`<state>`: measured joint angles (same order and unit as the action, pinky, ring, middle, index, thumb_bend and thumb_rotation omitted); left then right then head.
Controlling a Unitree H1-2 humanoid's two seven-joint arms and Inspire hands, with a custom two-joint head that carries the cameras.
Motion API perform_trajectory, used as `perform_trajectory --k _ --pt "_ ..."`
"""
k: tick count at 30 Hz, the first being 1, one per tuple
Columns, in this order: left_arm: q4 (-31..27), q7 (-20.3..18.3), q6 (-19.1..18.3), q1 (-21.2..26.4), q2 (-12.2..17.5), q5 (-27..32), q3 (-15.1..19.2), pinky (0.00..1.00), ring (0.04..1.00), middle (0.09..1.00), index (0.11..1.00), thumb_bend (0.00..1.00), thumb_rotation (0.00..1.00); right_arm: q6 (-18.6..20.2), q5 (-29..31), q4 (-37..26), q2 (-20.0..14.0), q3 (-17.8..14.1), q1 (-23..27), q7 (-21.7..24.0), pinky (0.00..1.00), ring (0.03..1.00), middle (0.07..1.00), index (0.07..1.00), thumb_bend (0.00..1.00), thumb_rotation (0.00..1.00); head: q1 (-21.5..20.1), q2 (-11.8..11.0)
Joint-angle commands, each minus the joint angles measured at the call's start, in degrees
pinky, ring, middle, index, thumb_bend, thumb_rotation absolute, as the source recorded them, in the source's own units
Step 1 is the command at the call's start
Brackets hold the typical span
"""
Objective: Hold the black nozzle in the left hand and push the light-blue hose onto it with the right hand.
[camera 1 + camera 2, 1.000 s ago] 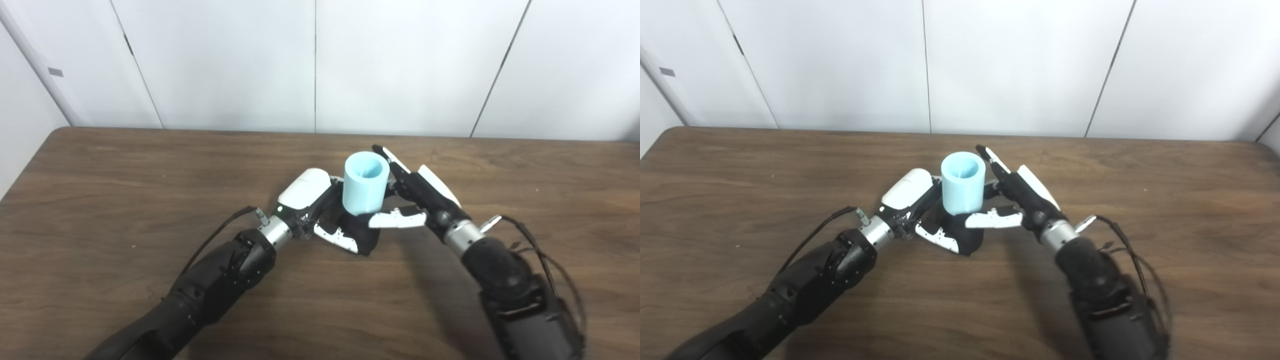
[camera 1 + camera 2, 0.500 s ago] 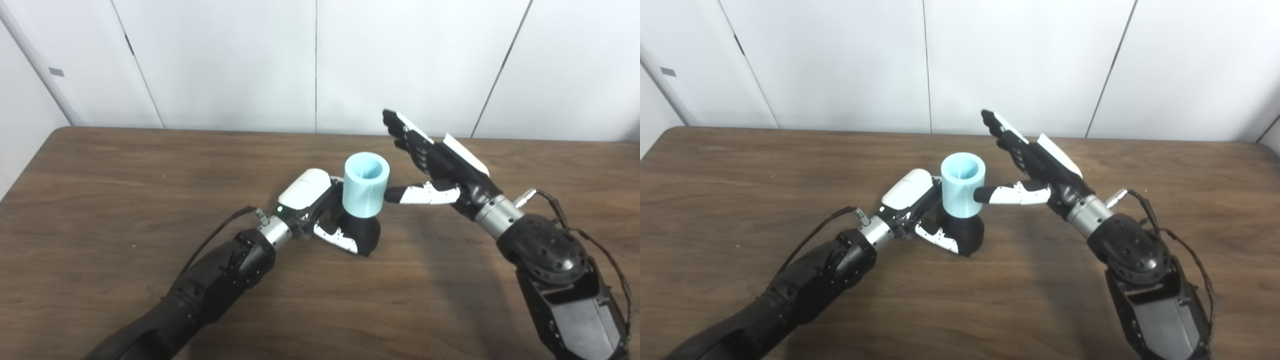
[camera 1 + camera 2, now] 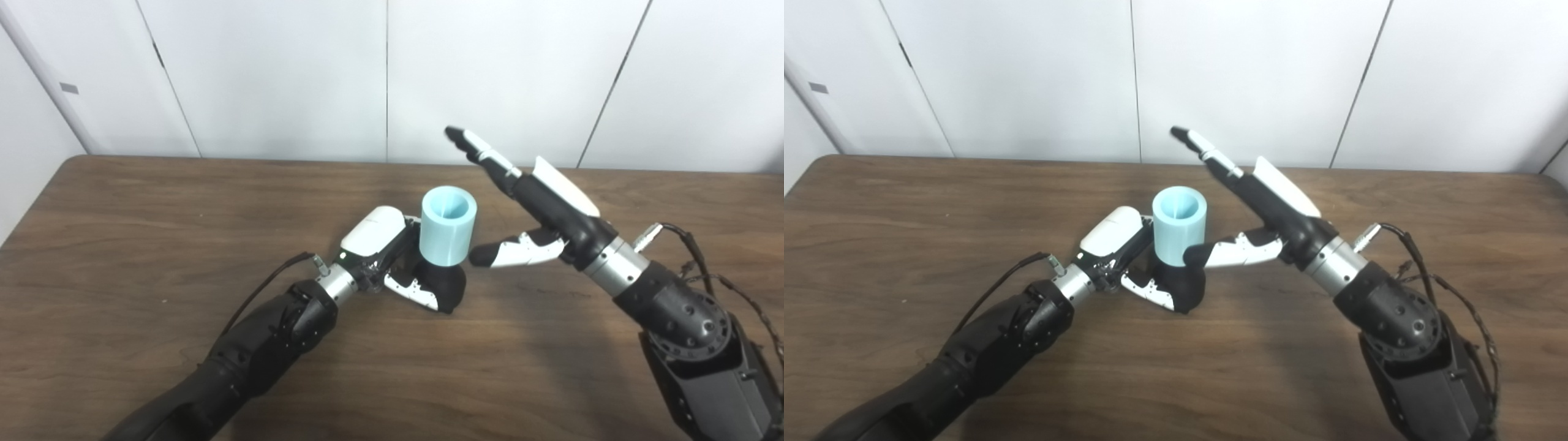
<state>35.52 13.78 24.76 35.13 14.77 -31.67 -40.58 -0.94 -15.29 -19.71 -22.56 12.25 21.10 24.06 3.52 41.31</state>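
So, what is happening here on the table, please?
A humanoid robot is working at a wooden table. Its left hand is closed around the black nozzle, which stands on the table. The light-blue hose, a short tube with its open end up, sits upright on top of the nozzle. The right hand is open, fingers stretched out, raised beside the hose and not gripping it; only its thumb tip is near the hose's lower edge.
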Motion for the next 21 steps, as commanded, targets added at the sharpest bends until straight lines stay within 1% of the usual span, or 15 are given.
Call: perform_trajectory --k 1,3,5,8,12,18,21 --pt "6.47 -11.09 -3.10 -6.75 0.50 -4.48 -4.66 0.53 0.590 0.494 0.477 0.52 0.00 -8.08 -6.22 -3.38 -3.05 0.71 4.84 -0.26 0.99 1.000 1.000 1.000 0.85 0.93 0.01 0.07" --pt "6.36 -11.26 -3.14 -6.75 0.60 -4.46 -4.68 0.53 0.595 0.492 0.478 0.52 0.00 -10.51 -8.70 -3.19 -3.98 1.75 5.28 0.19 1.00 1.000 1.000 1.000 0.85 0.98 -0.08 0.08" --pt "6.16 -11.39 -3.35 -6.79 0.70 -4.51 -4.69 0.53 0.594 0.492 0.477 0.52 0.00 -12.29 -10.95 -3.01 -4.89 2.79 5.77 0.81 1.00 1.000 1.000 0.999 0.85 0.99 -0.16 0.10" --pt "5.99 -11.61 -3.56 -6.82 0.76 -4.49 -4.71 0.53 0.588 0.496 0.475 0.52 0.00 -14.07 -12.45 -2.54 -5.51 3.50 5.99 1.03 0.99 0.995 0.989 0.976 0.85 0.97 -0.16 0.10" --pt "6.39 -11.36 -3.03 -6.81 0.64 -4.29 -4.63 0.54 0.598 0.495 0.476 0.52 0.00 -14.98 -13.66 -2.10 -5.88 4.03 5.74 1.84 1.00 0.999 0.991 0.971 0.84 0.98 -0.04 0.24" --pt "5.65 -11.86 -3.54 -6.81 0.82 -4.35 -4.68 0.53 0.589 0.489 0.481 0.52 0.00 -14.40 -13.67 -2.35 -6.43 4.45 5.31 4.22 0.98 1.000 0.993 0.953 0.85 0.97 -0.03 0.30" --pt "5.69 -11.99 -3.41 -6.82 0.88 -4.20 -4.66 0.52 0.591 0.484 0.484 0.52 0.00 -15.32 -14.99 -1.77 -6.92 5.30 5.28 5.01 0.96 1.000 0.994 0.948 0.84 0.97 -0.03 0.33"
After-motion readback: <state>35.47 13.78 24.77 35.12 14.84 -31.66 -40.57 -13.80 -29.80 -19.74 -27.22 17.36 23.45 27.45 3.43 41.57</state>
